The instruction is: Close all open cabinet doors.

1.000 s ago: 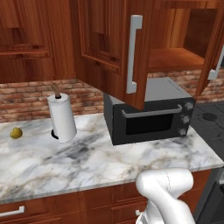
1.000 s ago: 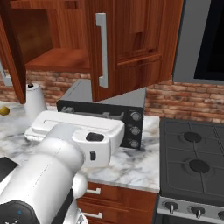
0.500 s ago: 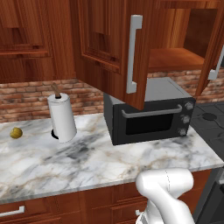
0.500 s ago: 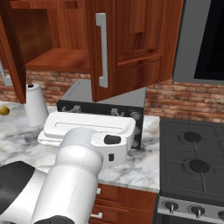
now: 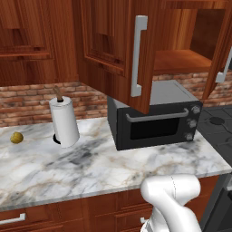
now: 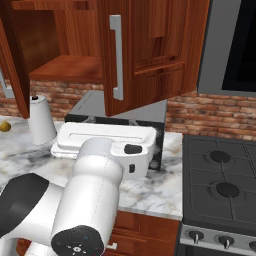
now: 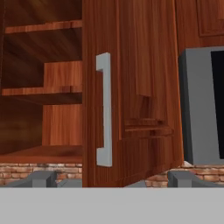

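Observation:
Two reddish-brown cabinet doors stand open over the counter. One door (image 5: 113,45) swings out above the microwave, and its silver bar handle (image 5: 138,56) faces me. The other door (image 5: 223,50) shows at the right edge of the left base view, and again as the right-hand door in the right base view. Between them the cabinet shelf (image 5: 181,61) lies bare. In the hand view the nearer door (image 7: 140,87) and its handle (image 7: 104,109) are straight ahead at some distance. My gripper (image 7: 113,181) is open, with nothing between its fingertips (image 7: 41,178).
A black microwave (image 5: 156,120) sits on the marble counter (image 5: 68,167) under the open cabinet. A paper towel roll (image 5: 64,122) and a small yellow fruit (image 5: 16,137) stand to its left. A stove (image 6: 220,185) lies to the right, below a grey-framed dark panel (image 6: 235,45).
My arm has swung a little to the right and risen in the right base view. The cabinet doors have not moved.

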